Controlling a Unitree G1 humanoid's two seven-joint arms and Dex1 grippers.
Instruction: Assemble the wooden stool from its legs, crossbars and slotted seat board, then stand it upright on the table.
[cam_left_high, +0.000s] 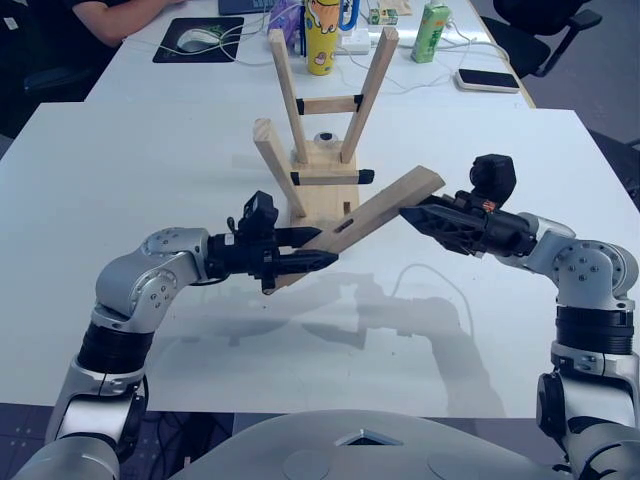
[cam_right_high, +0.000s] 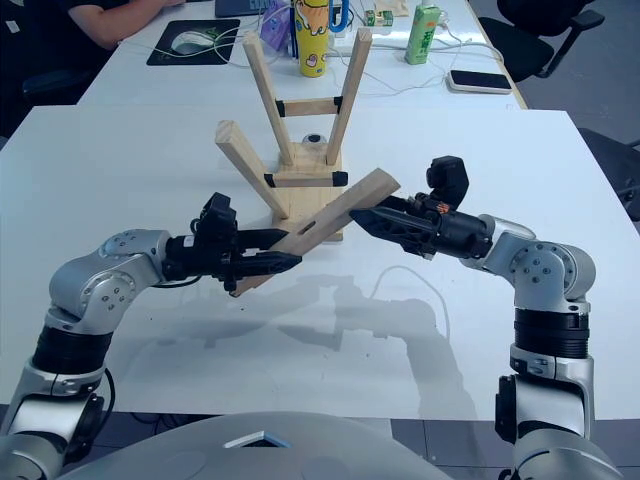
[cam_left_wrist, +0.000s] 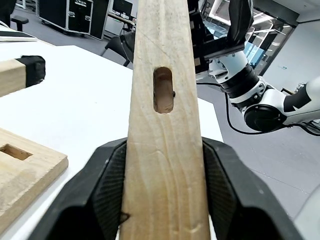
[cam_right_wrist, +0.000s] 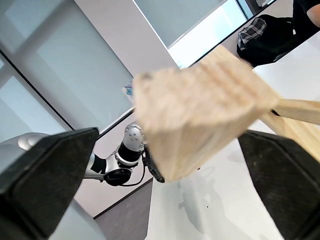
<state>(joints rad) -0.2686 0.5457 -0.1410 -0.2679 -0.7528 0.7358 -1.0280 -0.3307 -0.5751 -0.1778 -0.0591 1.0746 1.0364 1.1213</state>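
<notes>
Stool (cam_left_high: 325, 190), part-built, lies inverted at mid-surface (cam_left_high: 140, 180), 12 o'clock of your arms: seat board down, three pale legs up, black-tipped crossbars between them. You hold the fourth leg (cam_left_high: 375, 215) slanted from 7 to 2 o'clock over the board, likely to line it up with its socket. Left pincer (cam_left_high: 315, 260) is clenched on its low end. Your right pincer (cam_left_high: 412, 213) stands released, fingers either side of the high end. An oval slot (cam_left_wrist: 163, 90) is cut in the leg's face.

White table (cam_left_high: 90, 200) under jaws; 2nd white desk (cam_left_high: 130, 75) beyond them w/ mouse pad (cam_left_high: 170, 48), yellow cup (cam_left_high: 322, 40), green carton (cam_left_high: 430, 32), phone (cam_left_high: 487, 79). Black office chair (cam_left_high: 545, 30) beyond right jaws. Glass wall (cam_right_wrist: 195, 20), grey floor (cam_left_wrist: 280, 165).
</notes>
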